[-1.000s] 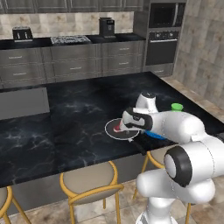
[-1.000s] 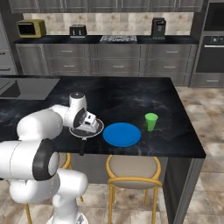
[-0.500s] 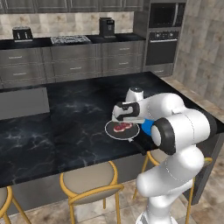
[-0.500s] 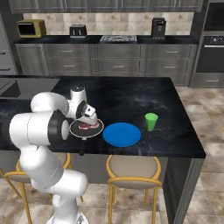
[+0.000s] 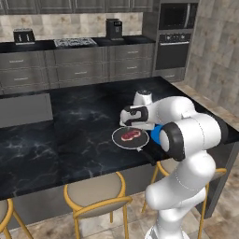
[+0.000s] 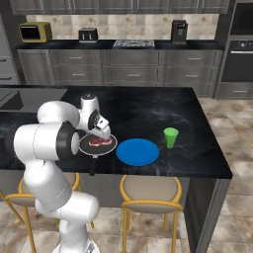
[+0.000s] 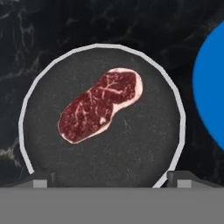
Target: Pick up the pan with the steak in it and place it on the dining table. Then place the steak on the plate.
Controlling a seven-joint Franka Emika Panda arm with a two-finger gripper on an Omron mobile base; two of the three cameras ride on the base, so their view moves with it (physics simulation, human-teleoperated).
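The robot's two-finger hand (image 7: 112, 181), now risen and spread wide, hovers over the round black pan (image 5: 130, 138) resting on the black marble surface (image 5: 70, 135), red marbled steak (image 7: 100, 104) inside; blue plate (image 6: 138, 151) beside awaits.

1. The black pan (image 7: 131, 148) with a pale rim lies on the dark marbled tabletop (image 7: 52, 26).
2. The red steak (image 7: 99, 105) lies flat inside the pan, slightly left of centre.
3. The blue plate (image 7: 212, 87) sits just right of the pan, apart from it.
4. The gripper (image 7: 107, 180) has its tips spread wide at the pan's near rim.
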